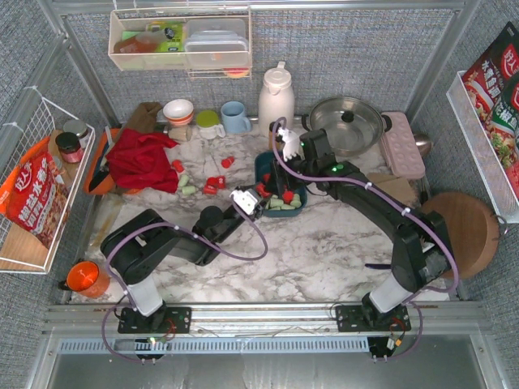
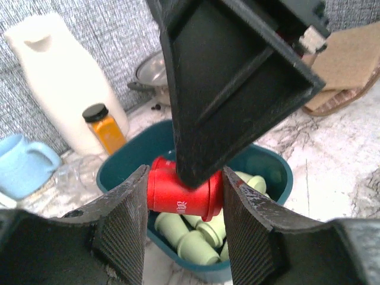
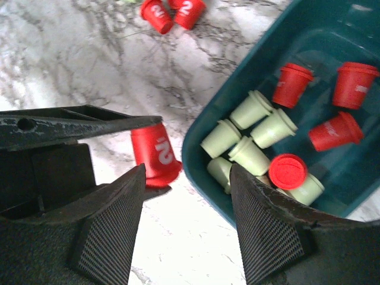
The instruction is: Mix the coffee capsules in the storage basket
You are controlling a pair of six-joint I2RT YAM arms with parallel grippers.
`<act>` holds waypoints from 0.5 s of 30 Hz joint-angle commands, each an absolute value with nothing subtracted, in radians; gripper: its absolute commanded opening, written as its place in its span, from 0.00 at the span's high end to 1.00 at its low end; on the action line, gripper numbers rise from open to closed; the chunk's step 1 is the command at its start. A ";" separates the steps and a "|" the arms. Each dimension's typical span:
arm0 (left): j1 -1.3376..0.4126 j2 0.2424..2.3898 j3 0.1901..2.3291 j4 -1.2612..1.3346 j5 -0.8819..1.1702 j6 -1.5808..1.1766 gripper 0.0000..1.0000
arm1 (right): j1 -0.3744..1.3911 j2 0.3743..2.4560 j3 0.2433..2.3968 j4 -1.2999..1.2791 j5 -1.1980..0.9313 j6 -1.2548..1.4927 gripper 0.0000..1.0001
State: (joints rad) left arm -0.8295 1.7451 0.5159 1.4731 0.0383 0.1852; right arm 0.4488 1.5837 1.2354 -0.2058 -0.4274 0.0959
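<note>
From above, the storage basket [image 1: 260,180] sits near the middle of the marble bench [image 1: 324,251], with red and pale green coffee capsules [image 1: 285,203] lying in it. The left gripper [image 1: 246,203] is at the basket's near-left corner. The right gripper [image 1: 280,172] reaches down over the basket's far end. Some loose capsules [image 1: 215,182] lie on the bench left of the basket, near a red cloth [image 1: 142,158]. Behind stand a light-blue mug [image 1: 235,117], a white jug [image 1: 276,97] and a lidded steel pot [image 1: 347,121].

Through the left wrist camera, the left jaws are clamped on a red capsule [image 2: 178,193] lying on its side, which fills the gap from pad to pad. It hangs over the basket's near rim, with green capsules [image 2: 190,240] below it. The black body of the right gripper hangs just above and hides part of the basket. A spice jar [image 2: 105,127] of orange powder stands by the jug.

Through the right wrist camera, the right jaws stand apart with nothing between them, over the basket's edge and the bare bench. The held red capsule shows just outside the rim, at the tip of the left jaws. Inside the basket, the green ones cluster against that wall. One red capsule sits flat end up among them, and three more lie further in. Two red capsules marked with a white 2 lie on the bench, well apart from the basket.
</note>
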 commanded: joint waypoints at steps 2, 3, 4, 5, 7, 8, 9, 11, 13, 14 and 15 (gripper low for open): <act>-0.834 1.765 0.537 1.640 0.150 0.210 0.53 | 0.450 1.585 1.236 -0.179 -0.530 0.093 0.39; -0.837 1.766 0.540 1.640 0.157 0.207 0.53 | 0.449 1.585 1.235 -0.180 -0.530 0.090 0.40; -0.840 1.768 0.541 1.640 0.154 0.206 0.53 | 0.451 1.587 1.237 -0.185 -0.528 0.087 0.41; -0.839 1.767 0.543 1.641 0.145 0.206 0.53 | 0.450 1.591 1.242 -0.192 -0.527 0.083 0.42; -0.841 1.766 0.547 1.641 0.128 0.208 0.53 | 0.451 1.600 1.251 -0.212 -0.527 0.074 0.44; -0.842 1.764 0.549 1.641 0.126 0.209 0.53 | 0.450 1.603 1.253 -0.213 -0.527 0.074 0.45; -0.841 1.764 0.552 1.641 0.127 0.208 0.52 | 0.449 1.603 1.253 -0.213 -0.527 0.074 0.47; -0.841 1.764 0.557 1.641 0.128 0.199 0.52 | 0.449 1.606 1.255 -0.212 -0.530 0.075 0.52; -0.841 1.764 0.560 1.640 0.112 0.189 0.48 | 0.449 1.602 1.254 -0.208 -0.525 0.078 0.61; -0.841 1.764 0.561 1.641 0.086 0.182 0.41 | 0.448 1.599 1.251 -0.204 -0.517 0.081 0.68; -0.841 1.764 0.563 1.640 0.062 0.172 0.36 | 0.448 1.595 1.247 -0.198 -0.505 0.087 0.71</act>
State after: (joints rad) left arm -0.8413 1.7668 0.5510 1.5661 0.1150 0.2001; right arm 0.4503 1.6005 1.2491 -0.2016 -0.5377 0.0811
